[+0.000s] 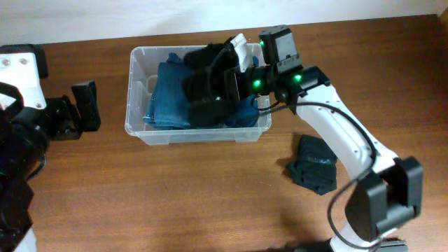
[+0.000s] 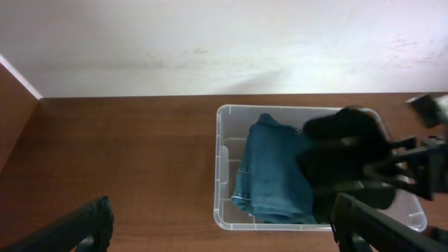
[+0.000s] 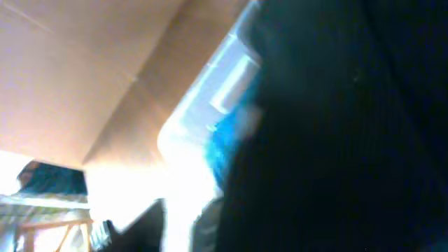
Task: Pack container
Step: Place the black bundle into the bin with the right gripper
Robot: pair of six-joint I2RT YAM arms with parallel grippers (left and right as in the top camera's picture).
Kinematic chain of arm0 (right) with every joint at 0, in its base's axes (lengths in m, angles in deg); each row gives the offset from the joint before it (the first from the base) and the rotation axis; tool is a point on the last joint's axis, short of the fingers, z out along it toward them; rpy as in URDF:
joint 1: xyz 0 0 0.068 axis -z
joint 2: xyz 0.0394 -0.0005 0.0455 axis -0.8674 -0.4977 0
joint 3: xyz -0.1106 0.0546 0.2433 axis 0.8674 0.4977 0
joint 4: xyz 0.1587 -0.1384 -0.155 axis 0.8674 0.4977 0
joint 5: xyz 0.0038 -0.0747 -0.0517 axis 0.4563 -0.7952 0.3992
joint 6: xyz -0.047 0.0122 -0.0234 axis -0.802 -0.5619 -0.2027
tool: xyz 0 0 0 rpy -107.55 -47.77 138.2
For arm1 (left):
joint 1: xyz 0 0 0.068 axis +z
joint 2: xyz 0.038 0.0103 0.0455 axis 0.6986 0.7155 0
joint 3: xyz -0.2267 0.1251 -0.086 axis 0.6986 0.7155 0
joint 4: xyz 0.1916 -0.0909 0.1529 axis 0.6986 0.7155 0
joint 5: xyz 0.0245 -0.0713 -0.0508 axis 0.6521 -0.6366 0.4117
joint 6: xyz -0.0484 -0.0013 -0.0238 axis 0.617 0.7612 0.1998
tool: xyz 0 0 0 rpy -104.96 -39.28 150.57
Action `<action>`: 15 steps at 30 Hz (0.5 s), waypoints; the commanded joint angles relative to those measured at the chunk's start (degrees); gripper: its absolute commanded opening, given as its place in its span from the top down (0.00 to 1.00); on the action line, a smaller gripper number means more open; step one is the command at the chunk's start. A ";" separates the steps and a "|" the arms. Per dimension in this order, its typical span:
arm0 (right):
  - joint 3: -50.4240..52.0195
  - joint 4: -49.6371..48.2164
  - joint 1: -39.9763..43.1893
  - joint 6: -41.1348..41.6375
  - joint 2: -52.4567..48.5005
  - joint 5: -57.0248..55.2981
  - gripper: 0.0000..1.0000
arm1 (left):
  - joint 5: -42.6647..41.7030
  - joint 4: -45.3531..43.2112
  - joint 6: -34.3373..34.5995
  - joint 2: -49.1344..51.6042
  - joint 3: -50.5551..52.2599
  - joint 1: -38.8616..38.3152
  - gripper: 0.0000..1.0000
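Observation:
The container point(image 1: 130, 91) is a clear plastic bin at the back middle of the table. It holds folded blue jeans point(image 1: 166, 98). My right gripper point(image 1: 229, 78) is over the bin's right half, shut on a black garment point(image 1: 206, 91) that hangs into the bin. In the right wrist view the black garment point(image 3: 336, 140) fills most of the frame, and the bin's rim point(image 3: 203, 98) shows beside it. My left gripper point(image 1: 84, 105) is open and empty, left of the bin. Its view shows the container point(image 2: 218, 175), the jeans point(image 2: 269, 175) and the black garment point(image 2: 343, 154).
A crumpled dark teal garment point(image 1: 313, 164) lies on the wooden table, right of the bin and under the right arm. A white wall runs along the table's back edge. The left arm's gripper and wrist show at the far left.

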 commanded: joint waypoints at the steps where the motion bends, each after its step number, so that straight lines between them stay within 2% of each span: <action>1: -0.37 0.11 1.60 -4.63 -2.78 -2.38 0.05 | 0.39 -0.09 -0.04 -0.48 -0.11 0.24 0.01; 2: -0.37 0.85 2.23 -4.76 -2.80 -2.36 0.02 | 0.39 -0.09 -0.07 -0.48 -0.11 0.24 0.01; 5: -1.20 4.09 4.79 -4.39 -0.90 -1.84 0.02 | 0.39 -0.09 -0.07 -0.48 -0.11 0.24 0.01; 9: -2.40 9.33 10.27 0.26 4.98 -1.95 0.02 | 0.39 -0.09 -0.07 -0.48 -0.11 0.24 0.01; 12: -2.51 14.67 16.59 2.45 10.75 -2.40 0.02 | 0.39 -0.09 -0.04 -0.48 -0.11 0.24 0.01; 15: -2.49 26.14 27.50 5.01 15.45 -3.06 0.02 | 0.39 -0.09 -0.04 -0.48 -0.11 0.24 0.01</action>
